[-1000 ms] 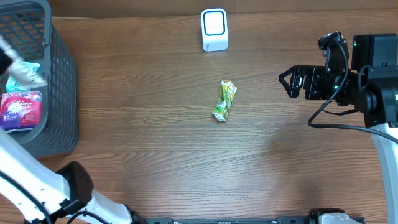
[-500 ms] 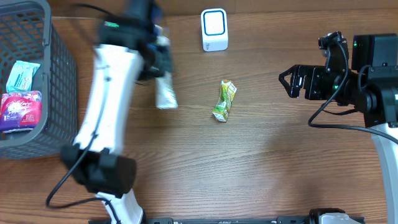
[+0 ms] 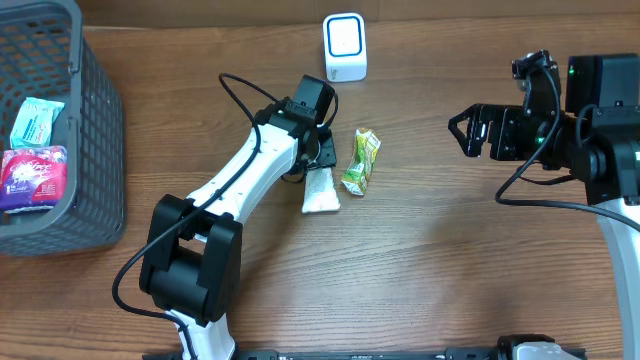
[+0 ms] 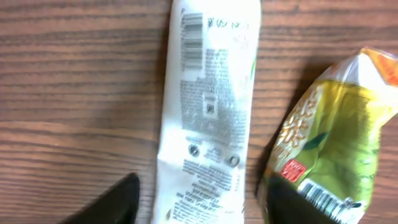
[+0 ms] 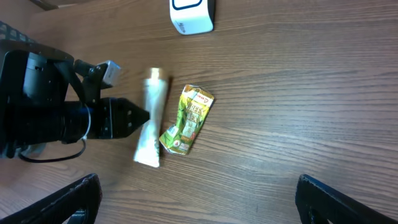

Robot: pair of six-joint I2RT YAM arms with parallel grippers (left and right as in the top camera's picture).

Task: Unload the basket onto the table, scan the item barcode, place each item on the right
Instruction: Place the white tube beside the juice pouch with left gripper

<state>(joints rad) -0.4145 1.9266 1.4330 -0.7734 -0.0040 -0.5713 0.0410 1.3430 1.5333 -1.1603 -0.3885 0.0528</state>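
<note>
Left gripper [image 4: 202, 205], spread, straddling a white printed plastic tube [image 4: 208, 106] lying on the wooden tabletop [image 3: 450, 260] beside a crumpled green foil packet [image 4: 329, 143]; right gripper [image 5: 199, 196] spread wide, empty.

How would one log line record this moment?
left hand: open, at white plastic tube | tube: flat on wooden table, beside green foil pouch | right hand: open, empty

The overhead camera looks straight down from high up, taking in the whole brown wood-grain table [image 3: 430, 260]. The left wrist camera hangs close over the white printed plastic tube [image 3: 321, 190], facing down. The right wrist camera looks down at a slant from well away from that tube. All three share the tube and the crinkled green-yellow packet [image 3: 361, 161] just beside it.
</note>
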